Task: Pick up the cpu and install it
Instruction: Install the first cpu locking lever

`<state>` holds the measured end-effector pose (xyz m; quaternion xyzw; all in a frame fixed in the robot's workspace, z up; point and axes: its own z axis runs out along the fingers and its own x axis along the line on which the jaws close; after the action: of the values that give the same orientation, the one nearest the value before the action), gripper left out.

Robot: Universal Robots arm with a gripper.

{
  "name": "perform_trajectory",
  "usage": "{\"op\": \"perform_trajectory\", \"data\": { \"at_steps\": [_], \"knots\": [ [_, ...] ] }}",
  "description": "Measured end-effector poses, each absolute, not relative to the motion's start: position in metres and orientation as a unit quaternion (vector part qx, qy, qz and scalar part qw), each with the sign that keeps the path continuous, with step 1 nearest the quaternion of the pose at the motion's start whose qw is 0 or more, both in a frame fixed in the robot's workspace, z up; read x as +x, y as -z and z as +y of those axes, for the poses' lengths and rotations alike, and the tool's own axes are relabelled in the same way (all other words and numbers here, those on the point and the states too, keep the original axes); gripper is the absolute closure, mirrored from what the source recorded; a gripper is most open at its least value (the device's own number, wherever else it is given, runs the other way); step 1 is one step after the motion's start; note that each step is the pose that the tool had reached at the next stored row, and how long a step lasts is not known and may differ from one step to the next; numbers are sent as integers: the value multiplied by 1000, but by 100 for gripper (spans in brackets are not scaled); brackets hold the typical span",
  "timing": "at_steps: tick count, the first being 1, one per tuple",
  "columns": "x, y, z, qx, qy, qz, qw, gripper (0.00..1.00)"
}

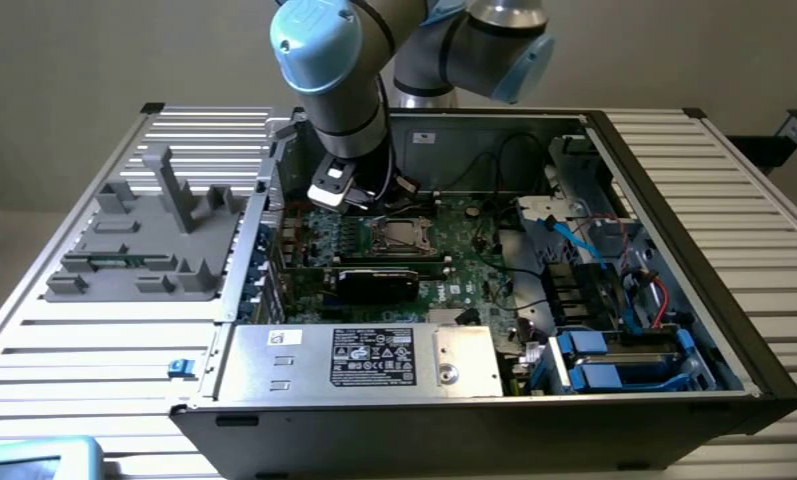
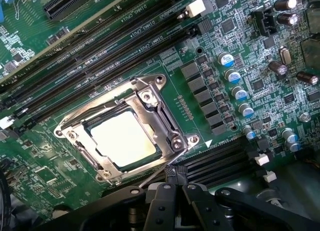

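Pressed together, the claw (image 2: 176,173) hovers just beside the metal socket frame (image 2: 155,103) where the cpu (image 2: 124,138) lies seated; memory slots (image 2: 100,66) and capacitors (image 2: 232,76) flank the socket.

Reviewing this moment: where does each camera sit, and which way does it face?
Exterior view: off the arm and raised, looking down into the open black computer case on the slatted metal table; the grey-and-blue robot arm and its gripper show.
Wrist view: on the wrist, looking along the shut gripper at the green motherboard.
Shared: the metal-framed socket, with what looks like the shiny silver square cpu lying in it.
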<state>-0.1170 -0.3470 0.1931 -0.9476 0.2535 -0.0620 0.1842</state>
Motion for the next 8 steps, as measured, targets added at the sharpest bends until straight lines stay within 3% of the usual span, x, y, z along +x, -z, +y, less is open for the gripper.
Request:
{"op": "perform_trajectory", "data": {
  "at_steps": [8],
  "knots": [
    [-114, -192, -347, -948, 62, 254, 184, 89]
  ]
}}
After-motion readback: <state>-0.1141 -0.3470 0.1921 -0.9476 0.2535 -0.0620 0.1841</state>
